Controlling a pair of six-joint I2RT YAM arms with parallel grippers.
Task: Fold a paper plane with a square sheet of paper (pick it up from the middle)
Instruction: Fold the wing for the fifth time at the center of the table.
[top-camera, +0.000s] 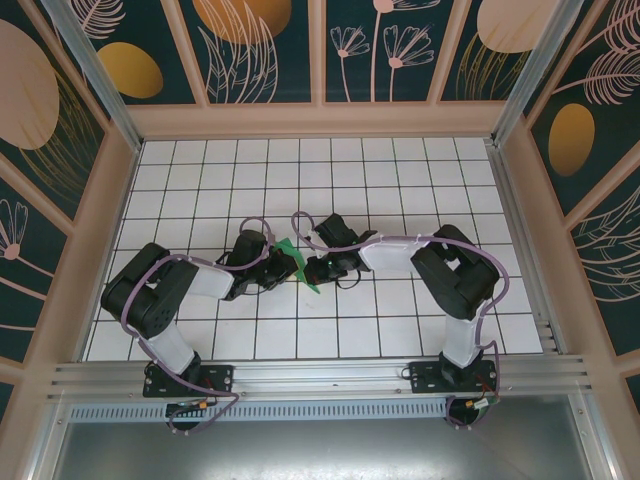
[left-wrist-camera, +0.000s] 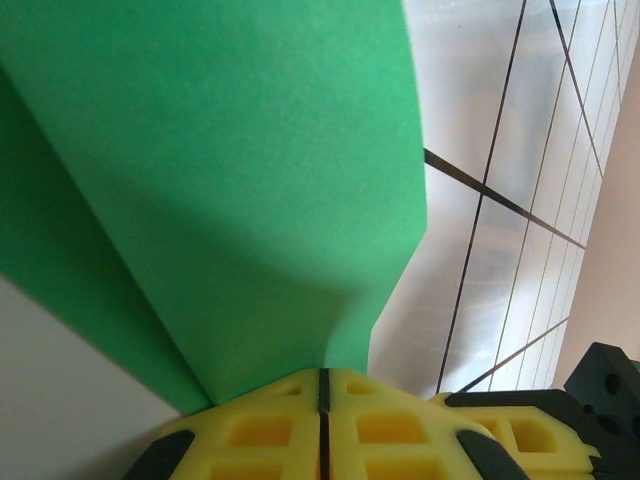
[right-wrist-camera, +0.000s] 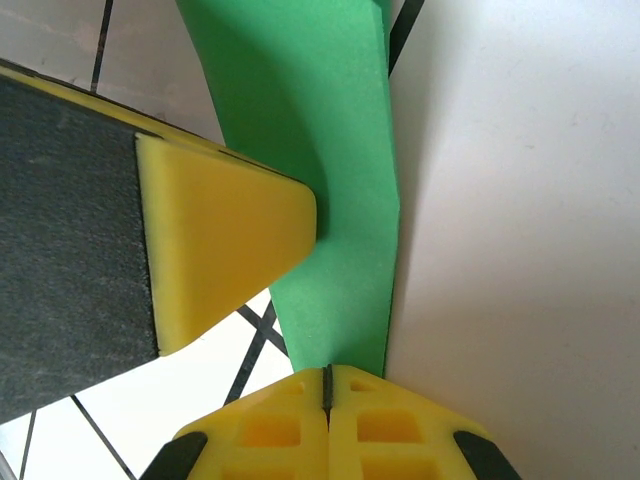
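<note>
Top external view: we see both arms bent inward over the white grid table (top-camera: 400, 180). The left gripper (top-camera: 280, 262) and the right gripper (top-camera: 318, 268) stand close to each other, tips nearly meeting.

Paper, place: the folded green paper (top-camera: 291, 250) sits between the two grippers. One part shows just beyond the left gripper's tip and a small corner shows just below the right gripper's tip.

Left gripper, state: in the left wrist view we find its yellow fingertips (left-wrist-camera: 270, 430) pressed together, with only a thin dark line between them. The green paper (left-wrist-camera: 230, 200) comes out of that line, so this gripper is clamped on the paper.

Paper from the left gripper: it spreads wide, straight ahead of the fingertips and to their left. The tiles lie to their right.

Right gripper, state: in the right wrist view its yellow fingertips (right-wrist-camera: 380, 430) are also pressed together, pinching the lower end of the paper (right-wrist-camera: 320, 120).

Paper from the right gripper: it runs as a narrow strip directly ahead of the tips.

Other finger: a yellow pad (right-wrist-camera: 220, 240) comes in from the left of the strip and touches it ahead of the right gripper's tips.
</note>
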